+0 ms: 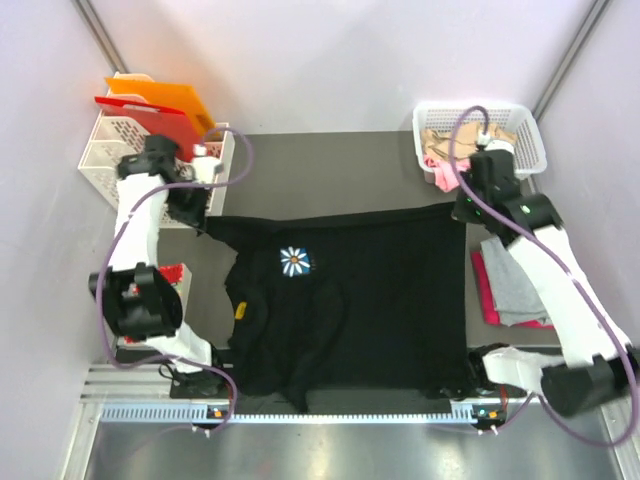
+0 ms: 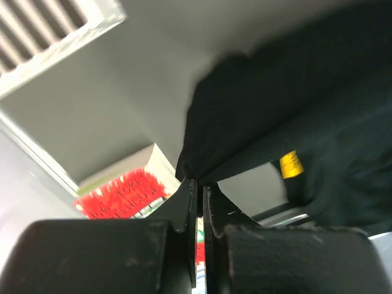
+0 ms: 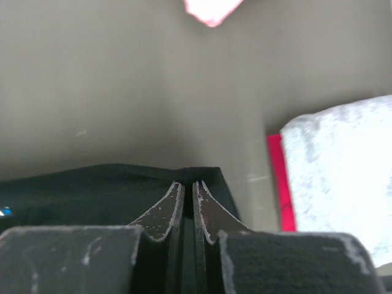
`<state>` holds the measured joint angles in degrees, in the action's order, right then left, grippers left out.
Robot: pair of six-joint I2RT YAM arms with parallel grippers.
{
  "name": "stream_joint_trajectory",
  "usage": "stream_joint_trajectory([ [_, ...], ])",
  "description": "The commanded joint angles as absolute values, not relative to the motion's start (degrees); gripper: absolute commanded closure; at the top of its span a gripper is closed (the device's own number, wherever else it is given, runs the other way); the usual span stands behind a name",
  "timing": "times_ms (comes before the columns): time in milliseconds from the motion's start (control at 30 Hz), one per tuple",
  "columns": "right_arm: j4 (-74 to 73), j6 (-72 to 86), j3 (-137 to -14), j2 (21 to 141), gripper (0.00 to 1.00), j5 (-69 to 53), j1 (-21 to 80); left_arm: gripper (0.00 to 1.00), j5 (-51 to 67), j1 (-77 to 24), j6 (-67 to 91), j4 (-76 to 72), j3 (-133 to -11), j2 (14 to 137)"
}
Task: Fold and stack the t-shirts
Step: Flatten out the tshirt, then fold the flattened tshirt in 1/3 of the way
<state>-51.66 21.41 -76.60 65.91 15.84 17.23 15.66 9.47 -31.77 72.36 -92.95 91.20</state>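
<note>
Black shirt (image 1: 370,290) lies spread over the middle of the desk (image 1: 330,180), and I hold it at both upper corners.

At the upper left of the overhead frame a rack (image 1: 110,150) holds the folders (image 1: 160,105). Below it a red and white box (image 1: 172,272) lies at the desk's left edge. My left end effector (image 1: 203,222) is clamped on the shirt's upper left corner. In the left wrist view the fingers (image 2: 191,202) are pressed together with black cloth pinched at their tips.

Moving right, the daisy (image 1: 295,261) faces up, and a yellow label (image 1: 240,310) sits lower left, where the cloth is rumpled and doubled over itself. The upper edge runs nearly straight between my two grips.

My right end effector (image 1: 462,208) is clamped on the upper right corner. In the right wrist view the jaws are closed on the edge of the black cloth.

Right of that, a grey shirt (image 1: 510,280) lies on a magenta shirt (image 1: 485,295). I cannot tell whether either is properly folded. In the basket (image 1: 470,105) at the upper right a beige shirt (image 1: 470,138) sits crumpled, and a pink shirt (image 1: 443,178) hangs over the near rim.

My reading is that the job is at an early stage. The black shirt is being laid out, with none of its folds made. The basket's shirts remain to be folded, and I see no finished stack I can vouch for.
</note>
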Motion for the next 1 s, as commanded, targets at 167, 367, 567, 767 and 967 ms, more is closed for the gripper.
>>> stream_joint_trajectory([
  [167,-42.8,20.6,-84.8,84.5,1.00,27.6,15.9,1.00,1.5,0.3,-33.8,72.0,-112.8,105.9],
  [367,-40.8,21.2,-82.4,88.9,1.00,26.8,15.6,1.00,-5.8,-4.4,-32.9,69.3,-118.8,112.4],
  [567,-39.4,21.1,-80.6,89.9,1.00,26.6,14.8,1.00,-10.2,-6.0,-32.6,67.1,-121.0,117.1],
  [767,-38.8,21.0,-81.5,92.5,1.00,25.8,13.5,1.00,-15.5,-7.9,-32.6,68.6,-132.2,124.3],
  [967,-38.6,21.9,-82.0,95.3,1.00,22.5,13.4,1.00,-16.3,-8.7,-31.7,70.2,-140.3,129.0],
])
